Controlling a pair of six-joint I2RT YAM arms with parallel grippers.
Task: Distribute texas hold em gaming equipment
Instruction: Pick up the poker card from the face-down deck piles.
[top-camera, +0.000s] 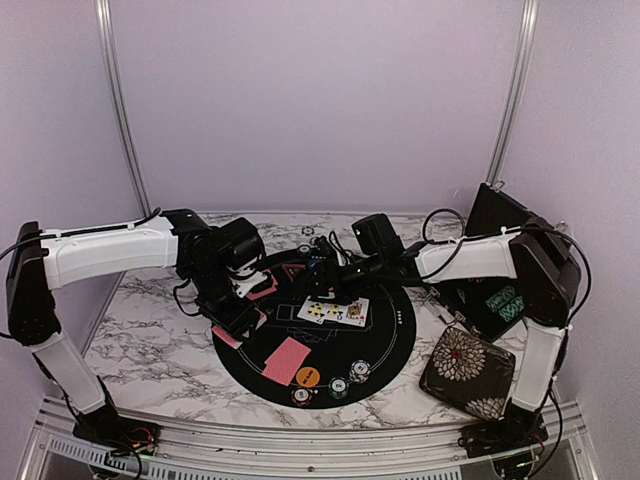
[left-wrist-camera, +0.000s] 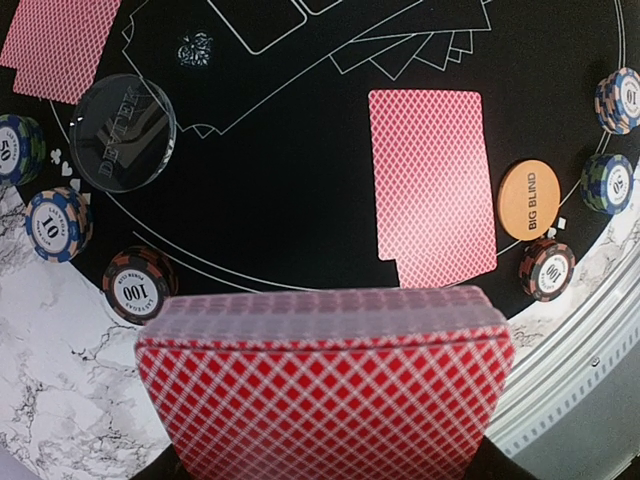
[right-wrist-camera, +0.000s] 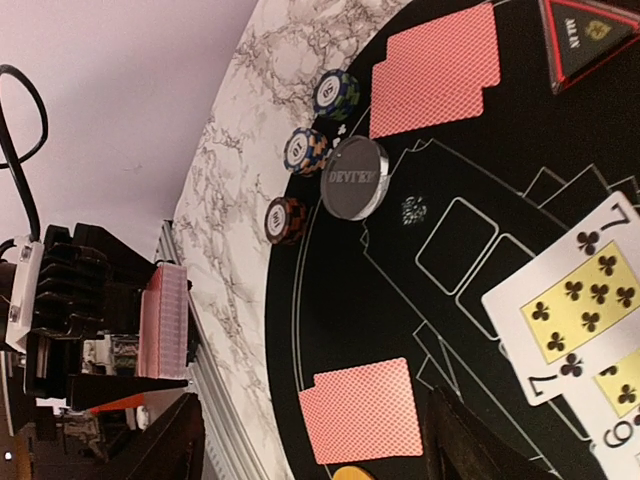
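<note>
My left gripper (top-camera: 237, 312) is shut on a deck of red-backed cards (left-wrist-camera: 325, 400), held over the mat's left edge; the deck also shows in the right wrist view (right-wrist-camera: 165, 320). Face-down cards (left-wrist-camera: 432, 200) lie on the black round mat (top-camera: 385, 345) beside the orange Big Blind disc (left-wrist-camera: 528, 198) and three chip stacks (left-wrist-camera: 546, 268). Another face-down pair (left-wrist-camera: 60, 45), a clear dealer disc (left-wrist-camera: 124, 132) and three chip stacks (left-wrist-camera: 58, 222) lie on the far side. Face-up cards (top-camera: 335, 312) sit mid-mat. The red-edged triangle (right-wrist-camera: 590, 35) lies beyond. My right gripper (top-camera: 323, 268) is open and empty above the mat.
A floral pouch (top-camera: 467, 372) lies at the front right of the marble table. A black case (top-camera: 500, 290) stands open behind it. A metal rail (top-camera: 300, 435) runs along the near edge.
</note>
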